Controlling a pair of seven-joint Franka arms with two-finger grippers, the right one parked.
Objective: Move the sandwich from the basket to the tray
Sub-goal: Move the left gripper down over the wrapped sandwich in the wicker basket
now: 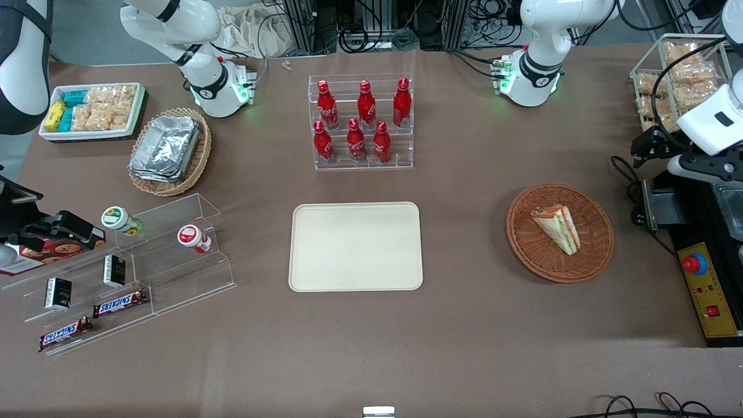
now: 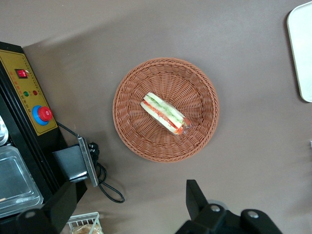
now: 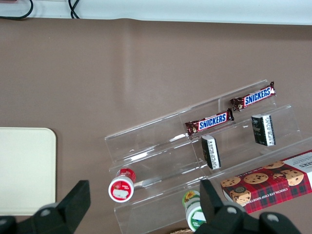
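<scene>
The sandwich point(image 1: 558, 227) is a clear-wrapped wedge with green and orange-red stripes. It lies in the round reddish-brown wicker basket point(image 1: 592, 261). Both also show in the left wrist view, the sandwich point(image 2: 165, 113) in the middle of the basket point(image 2: 131, 131). The cream-beige tray point(image 1: 355, 246) lies bare at the table's middle, and its edge shows in the left wrist view point(image 2: 300, 58). My left gripper point(image 1: 655, 148) hangs high beside the basket, toward the working arm's end of the table. Its fingers point(image 2: 194, 197) stand wide apart and hold nothing.
A black and yellow control box with a red button point(image 1: 694, 264) and a cable point(image 1: 630, 186) lie by the basket. A wire rack of snacks point(image 1: 676, 75) stands at the table corner. A rack of red bottles point(image 1: 363, 122) stands farther back than the tray. Clear snack shelves point(image 1: 127, 273) stand toward the parked arm's end.
</scene>
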